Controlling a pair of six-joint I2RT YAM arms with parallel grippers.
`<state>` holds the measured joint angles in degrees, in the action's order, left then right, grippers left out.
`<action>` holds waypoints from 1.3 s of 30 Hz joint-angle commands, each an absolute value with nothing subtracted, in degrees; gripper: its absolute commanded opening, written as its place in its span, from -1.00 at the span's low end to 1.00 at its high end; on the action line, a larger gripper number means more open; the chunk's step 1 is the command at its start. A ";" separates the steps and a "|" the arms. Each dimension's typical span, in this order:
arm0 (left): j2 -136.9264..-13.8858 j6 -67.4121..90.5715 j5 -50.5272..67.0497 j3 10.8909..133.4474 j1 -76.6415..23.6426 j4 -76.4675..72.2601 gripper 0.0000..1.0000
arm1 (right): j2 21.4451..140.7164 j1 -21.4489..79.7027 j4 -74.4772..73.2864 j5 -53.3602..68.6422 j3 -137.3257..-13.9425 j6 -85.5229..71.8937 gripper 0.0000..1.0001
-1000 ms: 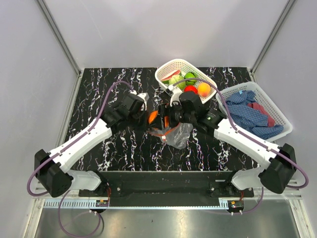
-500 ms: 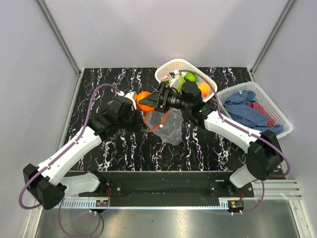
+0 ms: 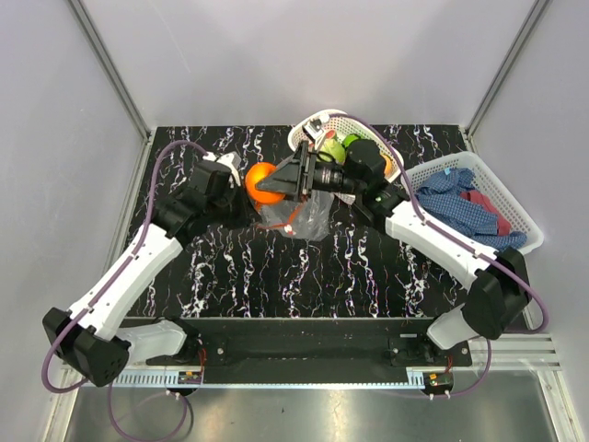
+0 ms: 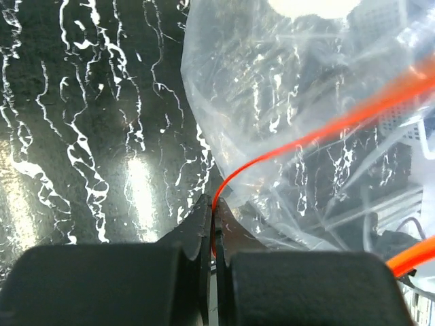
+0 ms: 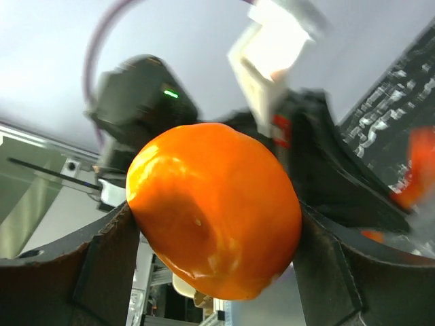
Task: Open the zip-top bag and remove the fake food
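Observation:
The clear zip-top bag (image 3: 299, 214) with its orange-red zip strip hangs between my arms above the table's middle. My left gripper (image 4: 215, 212) is shut on the bag's zip edge (image 4: 231, 180); in the top view it (image 3: 247, 204) sits left of the bag. My right gripper (image 5: 214, 238) is shut on an orange ball of fake food (image 5: 214, 207), held in the air outside the bag; in the top view the ball (image 3: 264, 182) is just above the bag's left side. More fake food (image 3: 333, 149) lies in the white basket behind the right arm.
A white lattice basket (image 3: 313, 124) with toy produce stands at the back centre. A second white basket (image 3: 515, 207) at the right holds blue and red cloths. The table top (image 3: 239, 267) is black marble pattern. Grey walls enclose the cell.
The right gripper has risen out of the bag with the orange ball and moved left and back. The left gripper has lifted the bag's edge, pulling it back and left.

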<state>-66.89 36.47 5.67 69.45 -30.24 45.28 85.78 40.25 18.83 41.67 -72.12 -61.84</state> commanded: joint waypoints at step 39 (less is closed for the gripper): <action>-73.57 31.74 -11.76 88.69 -21.27 50.00 -1.00 | 95.56 37.54 37.67 66.89 -78.65 -89.18 -0.76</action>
<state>-75.83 34.96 -5.08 86.04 -21.76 50.96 99.92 40.03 48.25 62.85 -77.54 -95.59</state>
